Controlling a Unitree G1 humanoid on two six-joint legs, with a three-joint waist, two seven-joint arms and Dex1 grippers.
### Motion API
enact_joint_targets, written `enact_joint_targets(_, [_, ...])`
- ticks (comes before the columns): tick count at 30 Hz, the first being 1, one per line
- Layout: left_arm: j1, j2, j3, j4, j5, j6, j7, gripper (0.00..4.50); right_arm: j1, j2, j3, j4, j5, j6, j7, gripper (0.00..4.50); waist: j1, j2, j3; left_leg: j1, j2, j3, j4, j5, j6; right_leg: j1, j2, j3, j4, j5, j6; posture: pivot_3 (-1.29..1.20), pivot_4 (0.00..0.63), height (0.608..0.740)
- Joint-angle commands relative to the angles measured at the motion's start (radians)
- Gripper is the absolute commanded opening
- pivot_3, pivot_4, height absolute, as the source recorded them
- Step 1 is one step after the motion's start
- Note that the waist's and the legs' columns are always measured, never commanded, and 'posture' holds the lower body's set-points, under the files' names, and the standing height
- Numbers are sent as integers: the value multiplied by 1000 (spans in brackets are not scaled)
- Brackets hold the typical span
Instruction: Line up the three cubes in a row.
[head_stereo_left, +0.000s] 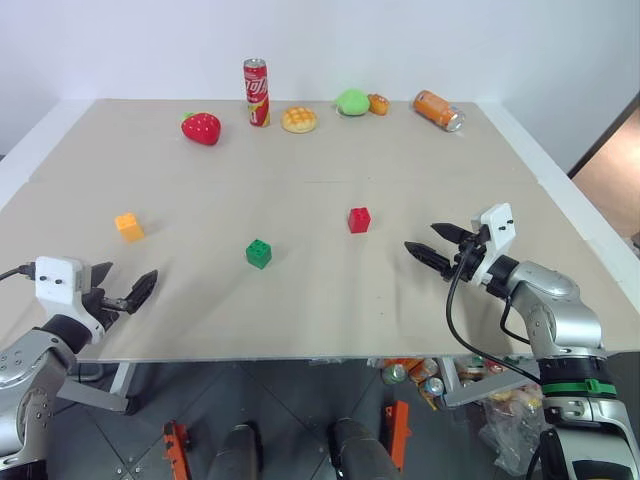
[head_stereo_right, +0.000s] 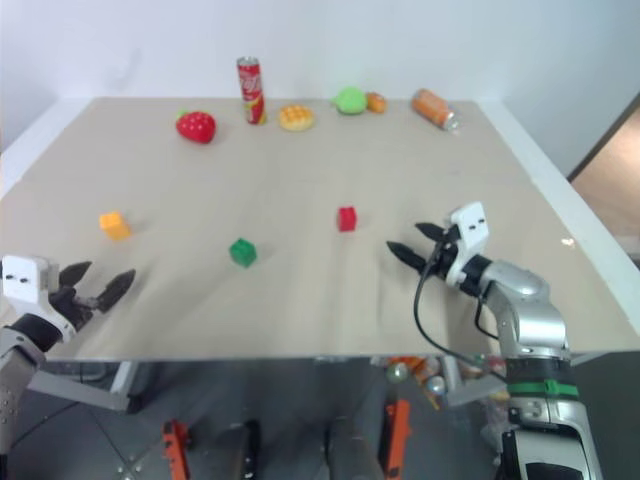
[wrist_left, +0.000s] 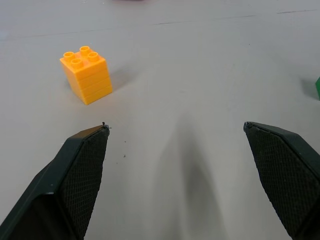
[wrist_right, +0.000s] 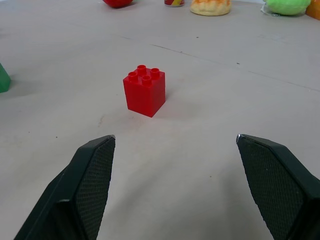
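None of the three cubes is lined up yet: the red cube (wrist_right: 144, 90) stands on the desk (head_stereo_left: 400, 160) just ahead of my right fingers (wrist_right: 92, 175), the orange cube (wrist_left: 85, 74) ahead of my left fingers (wrist_left: 82, 170), and the green cube (head_stereo_left: 259, 253) between both pairs. Both pairs are spread wide and hold nothing. I judge all the moving is still to do.

Orange cube (head_stereo_left: 129, 227), green cube (head_stereo_left: 259, 253), red cube (head_stereo_left: 359, 220), upright, well apart

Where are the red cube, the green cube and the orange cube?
red cube (wrist_right: 145, 92), right wrist view, front face
green cube (head_stereo_left: 259, 254), left eye view, centre of block
orange cube (wrist_left: 88, 76), left wrist view, upper front corner
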Motion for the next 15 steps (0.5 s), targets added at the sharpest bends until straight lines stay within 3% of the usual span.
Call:
enact_joint_targets(1, [13, 1, 21, -27, -6, -46, -18, 4471, -13, 9, -2, -27, -10, -13, -23, 4029, 0, 0, 0, 0, 0, 0, 0, 0, 0, 0, 0, 0, 0, 0, 0, 0, 150, 740])
enact_joint_targets(8, [42, 25, -29, -54, 14, -125, -111, 4471, -14, 32, 34, -66, -72, 30, -113, 4029, -1, 0, 0, 1, 0, 1, 1, 0, 0, 0, 0, 1, 0, 0, 0, 0, 150, 740])
enact_joint_targets(15, [-117, 106, -199, -140, -17, -130, -278, 4471, -106, 80, 159, -102, -167, 174, -202, 4029, 0, 0, 0, 0, 0, 1, 4, 0, 0, 1, -1, 1, 0, 1, -1, 0, 150, 740])
